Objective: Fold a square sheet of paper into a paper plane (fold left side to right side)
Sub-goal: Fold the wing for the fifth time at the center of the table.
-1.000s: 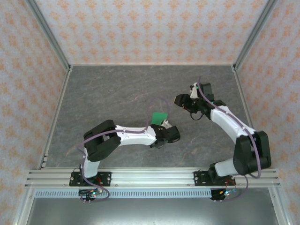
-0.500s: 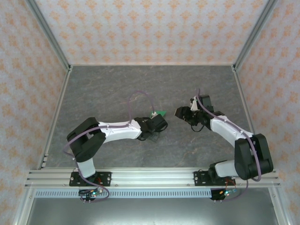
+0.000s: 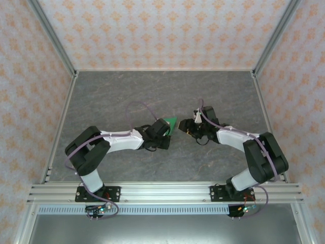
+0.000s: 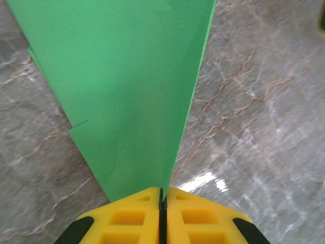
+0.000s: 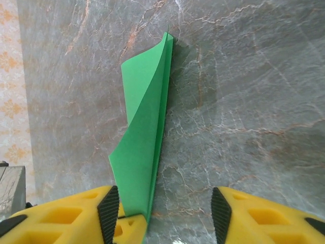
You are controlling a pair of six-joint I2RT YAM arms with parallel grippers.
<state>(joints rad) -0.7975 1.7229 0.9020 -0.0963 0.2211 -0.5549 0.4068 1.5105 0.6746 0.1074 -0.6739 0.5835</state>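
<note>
- The folded green paper rests on the grey marbled top at the middle of the bench, pinched at one narrow end.
- The left claw sits just left of the bench's middle. In the left wrist view its yellow fingers are pressed together on the paper's lower tip, with no gap between them, so the left claw is pinching the paper.
- From that pinch the paper widens away from the claw into a long tapering wedge, with a second layer's edge showing along one side.
- The right claw sits just right of the bench's middle, facing the left claw across the paper.
- In the right wrist view the right claw is spread wide. The paper is beyond its fingers, not yet between them.
- There the paper's layers fan slightly apart, and its far tip points away over the bench.
</note>
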